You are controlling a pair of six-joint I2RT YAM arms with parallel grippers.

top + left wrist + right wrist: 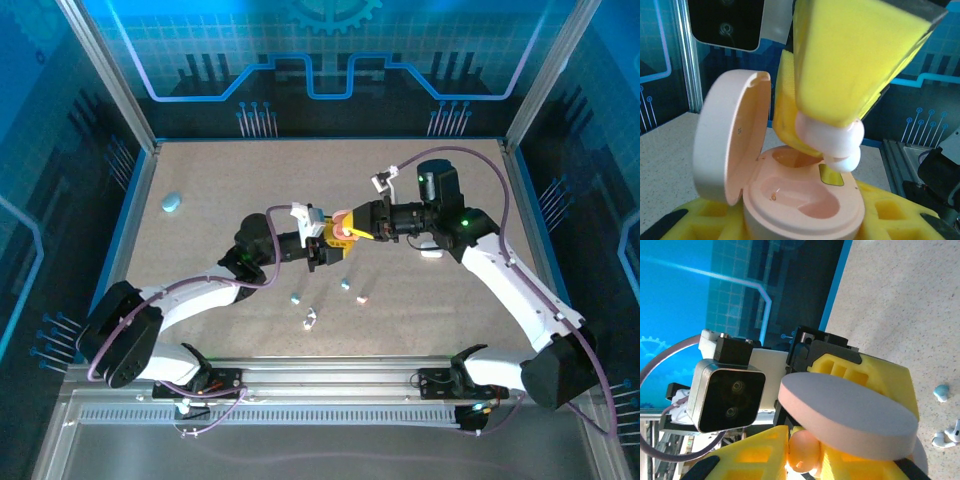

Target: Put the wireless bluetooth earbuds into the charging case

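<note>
- Right gripper [358, 230]: yellow fingers [855, 60] pinched together on a pink earbud [832, 142], reaching in from the right and tilted down over the case
- Pink earbud: held at its rounded body, tip pointing down at the open base of the case, just above one socket; contact with the socket cannot be told
- Left gripper [330, 245]: fingers [890, 215] clamped on the base of a pink case [790, 200] from both sides, holding it above the middle of the table [230, 180]
- Pink case: lid [727, 140] swung open and standing nearly upright; both sockets in the base are bare
- Loose earbuds on the table, just near of the grippers: two light blue earbuds [295, 298] [345, 285], two white earbuds [310, 320] and a second pink one [362, 298], the white ones together, the others apart from each other
- Blue case [171, 203]: shut, far left on the table, well apart from the arms
- White case [432, 252]: on the table, partly hidden beneath the right arm
</note>
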